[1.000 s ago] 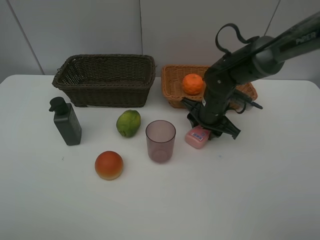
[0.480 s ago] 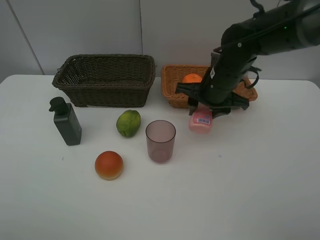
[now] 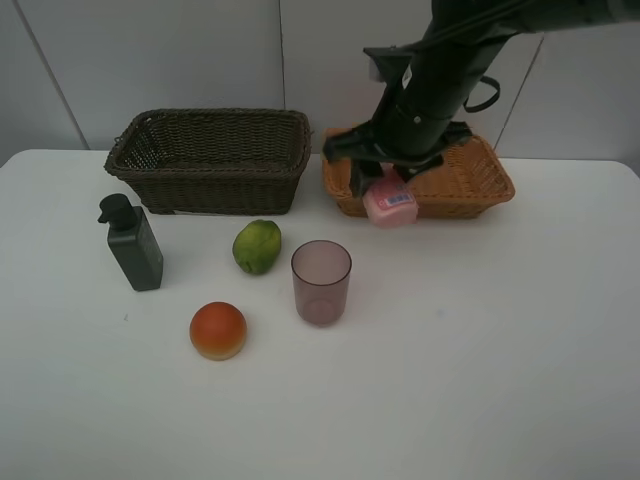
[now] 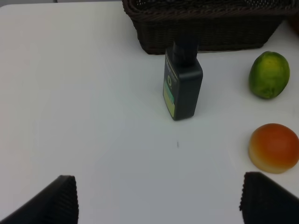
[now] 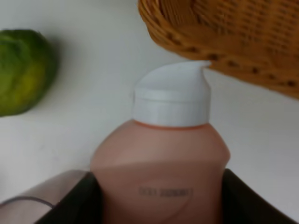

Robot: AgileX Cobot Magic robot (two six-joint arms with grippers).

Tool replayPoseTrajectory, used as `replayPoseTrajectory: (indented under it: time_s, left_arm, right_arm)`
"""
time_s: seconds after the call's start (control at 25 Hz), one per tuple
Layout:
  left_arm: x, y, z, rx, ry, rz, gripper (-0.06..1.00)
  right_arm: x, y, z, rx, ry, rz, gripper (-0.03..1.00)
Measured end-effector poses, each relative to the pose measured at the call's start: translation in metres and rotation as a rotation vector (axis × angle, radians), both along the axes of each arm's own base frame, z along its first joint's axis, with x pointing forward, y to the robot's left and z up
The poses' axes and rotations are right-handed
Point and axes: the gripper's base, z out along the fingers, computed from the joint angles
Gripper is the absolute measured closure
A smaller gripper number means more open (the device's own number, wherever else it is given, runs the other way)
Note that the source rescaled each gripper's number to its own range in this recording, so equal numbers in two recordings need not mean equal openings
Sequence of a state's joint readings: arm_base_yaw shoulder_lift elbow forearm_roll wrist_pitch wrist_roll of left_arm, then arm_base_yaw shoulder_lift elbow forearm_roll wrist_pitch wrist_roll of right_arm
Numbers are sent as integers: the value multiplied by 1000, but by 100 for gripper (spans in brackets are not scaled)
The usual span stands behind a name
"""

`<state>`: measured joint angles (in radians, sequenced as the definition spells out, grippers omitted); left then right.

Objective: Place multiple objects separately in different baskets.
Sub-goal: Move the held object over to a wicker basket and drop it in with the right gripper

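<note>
While the right claw (image 3: 384, 186) is closed tight on the pink bottle (image 3: 392, 205), it holds the bottle up by the front left corner of the tan basket (image 3: 470, 180), white cap pointing at the wicker wall. Its dark arm crosses the left half of this basket, so whatever lies inside there is hidden. Just left of it stands the deeper brown basket (image 3: 210, 160); its inside shows only shadow. On the white tabletop (image 3: 500, 350) in front of the brown basket stands a dark green pump bottle (image 3: 133, 245), upright. A green fruit (image 3: 257, 246) lies near the brown basket's front right corner, with a purple cup (image 3: 321, 281) upright just beside it, nearer the camera. A red-orange peach (image 3: 218, 330) sits apart, in front of the fruit. The left claw (image 4: 161, 205) is out of the high view; its own camera shows only two dark fingertips spread wide, holding nothing, above bare tabletop facing the pump bottle. The label on the pink bottle is too blurred to read.
</note>
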<state>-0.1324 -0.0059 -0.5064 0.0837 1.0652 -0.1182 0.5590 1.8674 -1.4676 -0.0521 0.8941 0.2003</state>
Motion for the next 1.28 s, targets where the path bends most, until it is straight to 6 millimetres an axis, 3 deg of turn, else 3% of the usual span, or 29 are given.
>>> replayPoseTrajectory:
  time_s: [0.32,0.6,0.72,1.0,1.28]
  left_arm:
    - [0,0,0,0,0,0,4]
    - [0,0,0,0,0,0,4]
    - [0,0,0,0,0,0,4]
    - [0,0,0,0,0,0,4]
    - [0,0,0,0,0,0,4]
  right_arm:
    - [36,65,15,73,-178,155,96]
    - [62,96,23,311,-532,184,96]
    - [67,101,14,384,-648,192,96]
    - [78,112,-33,520,-837,203,96]
    - [85,117,-89,520,-827,207,96]
